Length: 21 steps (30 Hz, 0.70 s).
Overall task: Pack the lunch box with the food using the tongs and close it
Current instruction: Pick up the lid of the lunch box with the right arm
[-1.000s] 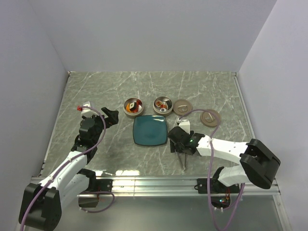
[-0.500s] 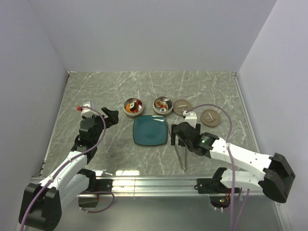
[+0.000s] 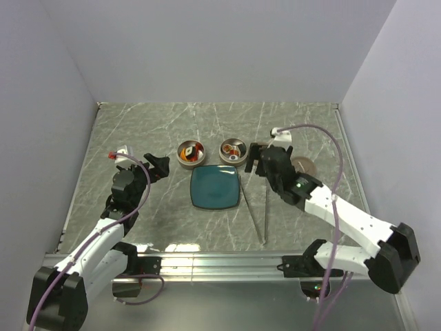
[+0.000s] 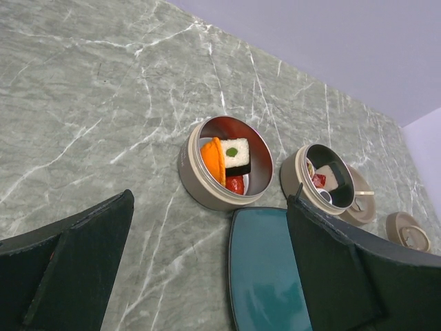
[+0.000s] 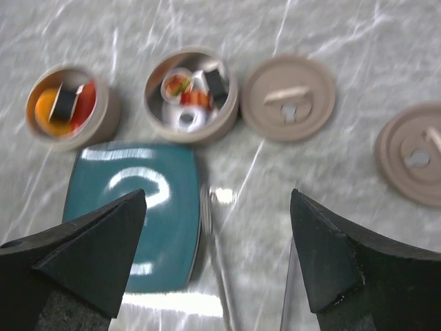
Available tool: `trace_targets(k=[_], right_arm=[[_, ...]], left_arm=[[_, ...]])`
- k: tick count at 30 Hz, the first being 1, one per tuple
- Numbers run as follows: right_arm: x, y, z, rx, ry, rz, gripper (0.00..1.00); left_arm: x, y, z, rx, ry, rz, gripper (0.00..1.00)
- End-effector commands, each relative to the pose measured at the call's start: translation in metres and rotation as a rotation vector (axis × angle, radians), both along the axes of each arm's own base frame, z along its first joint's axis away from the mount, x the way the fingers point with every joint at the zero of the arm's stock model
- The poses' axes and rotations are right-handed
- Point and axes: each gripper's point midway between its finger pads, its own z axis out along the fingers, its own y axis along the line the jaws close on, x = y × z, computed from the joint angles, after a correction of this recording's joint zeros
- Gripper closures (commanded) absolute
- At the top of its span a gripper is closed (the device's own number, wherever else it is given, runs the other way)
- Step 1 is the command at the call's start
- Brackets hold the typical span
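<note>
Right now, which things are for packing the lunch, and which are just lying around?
For the job:
- tongs
- left tin and right tin
- food inside the tins
- left lid and right lid, both off

Just lying about:
- plate

Nothing legible from where I stand: no lettering, brand or number on the lunch box tins [image 3: 191,154], their lids [image 5: 288,98], or the teal plate [image 3: 216,187].

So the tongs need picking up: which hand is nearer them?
Right. The right hand is by the tongs' open ends; the left hand sits across the plate, far left of them.
</note>
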Motion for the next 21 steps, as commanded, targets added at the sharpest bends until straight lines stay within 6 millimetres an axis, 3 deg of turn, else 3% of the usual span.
trace_targets(k=[1,2,5,9,12,21], right_arm=[[0.035,0.006,0.024,0.039,-0.061,-0.009,0.09],[0.043,0.0,0.02,0.041,-0.053,-0.032,0.1],[0.062,0.005,0.002,0.094,-0.005,-0.029,0.11],[0.088,-0.003,-0.038,0.129,0.084,-0.09,0.13],[0.105,-0.005,-0.057,0.129,0.129,-0.128,0.14],[0.142,-0.016,-0.079,0.135,0.178,-0.184,0.19]], left_arm=[[0.001,-0.002,0.009,-0.016,-0.045,-0.011,0.01],[0.002,-0.002,0.009,-0.016,-0.043,-0.011,0.0],[0.002,-0.002,0.008,-0.012,-0.041,-0.011,0.01],[0.002,-0.003,0.008,-0.014,-0.042,-0.014,0.0],[0.002,-0.003,0.007,-0.016,-0.043,-0.014,0.01],[0.002,-0.002,0.007,-0.016,-0.043,-0.013,0.01]])
